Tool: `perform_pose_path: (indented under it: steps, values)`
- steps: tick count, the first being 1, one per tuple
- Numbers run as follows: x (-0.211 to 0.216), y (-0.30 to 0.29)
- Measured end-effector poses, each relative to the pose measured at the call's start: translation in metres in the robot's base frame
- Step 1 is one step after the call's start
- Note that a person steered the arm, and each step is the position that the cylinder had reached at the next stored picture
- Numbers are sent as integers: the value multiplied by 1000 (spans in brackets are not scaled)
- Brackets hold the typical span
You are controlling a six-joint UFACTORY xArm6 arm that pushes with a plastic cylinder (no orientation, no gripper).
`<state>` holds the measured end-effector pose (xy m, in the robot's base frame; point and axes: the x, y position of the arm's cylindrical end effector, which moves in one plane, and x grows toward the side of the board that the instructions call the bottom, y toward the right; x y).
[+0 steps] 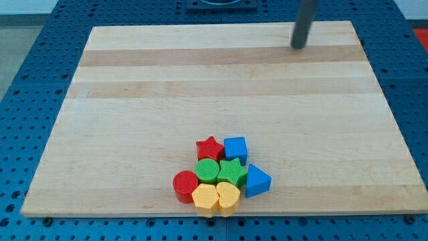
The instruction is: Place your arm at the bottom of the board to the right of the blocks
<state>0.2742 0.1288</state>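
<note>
My tip (298, 47) sits near the view's top right of the table (134, 100), well apart from the blocks, which are bunched together near the view's bottom edge, a little right of centre. The cluster holds a red star (209, 148) and a blue cube (235, 148) at its upper side, a green cylinder (207, 170) and a green star (231, 171) in the middle, a red cylinder (185, 185) on the view's left, a blue triangular block (257, 181) on the view's right, and two yellow blocks at the bottom, one roughly hexagonal (204, 198) and one heart-like (228, 196). There is no claw on this arm, only the rod, so it has no open or closed state to report. To do the step well, I judge the tip should travel down the view's right side of the table, staying wide of the blue triangular block so nothing gets nudged, and stop in the bare corner area near the view's bottom edge, right of the cluster. A straight run down looks safest, since the path there is free of blocks. No brands, labels or readable writing show anywhere.
</note>
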Motion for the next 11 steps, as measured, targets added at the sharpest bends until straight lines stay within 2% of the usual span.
perform_pose_path:
  steps: [2, 3, 4, 5, 6, 7, 8, 9, 11]
  values:
    - [52, -157]
    - [58, -196]
    - [64, -124]
    - [67, -6]
    - [118, 63]
    - [203, 77]
    - [286, 32]
    - [337, 7]
    - [344, -15]
